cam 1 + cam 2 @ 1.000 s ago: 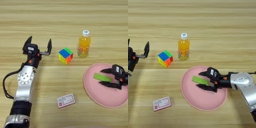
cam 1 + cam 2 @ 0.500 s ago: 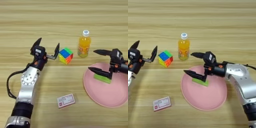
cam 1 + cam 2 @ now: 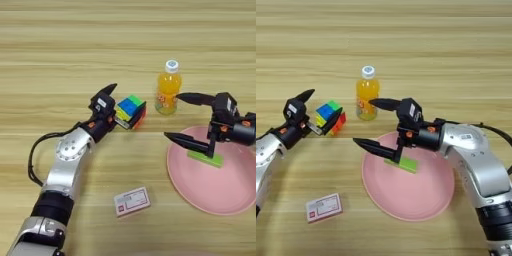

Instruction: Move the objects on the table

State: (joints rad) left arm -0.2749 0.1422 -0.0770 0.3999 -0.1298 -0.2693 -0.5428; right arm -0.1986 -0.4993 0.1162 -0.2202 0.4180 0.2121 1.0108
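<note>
Your left gripper [image 3: 116,106] straddles the puzzle cube [image 3: 130,111] left of the orange-juice bottle [image 3: 168,88], fingers spread, while your right gripper [image 3: 372,123] gapes near that bottle, so a careless swing could topple it.

- Bright, even, warm light covers the table [image 3: 60,45]; no dark corners.
- Shadows are soft and short: a faint one under the plate [image 3: 406,202] at its near rim, another just beside the card box [image 3: 132,201].
- A pale sheen lies on the bottle [image 3: 168,88] and on the right arm's silver shell.
- Planks bow slightly toward the far edge.
- Both grippers' outlines look soft; fine print on the box is unreadable.
</note>
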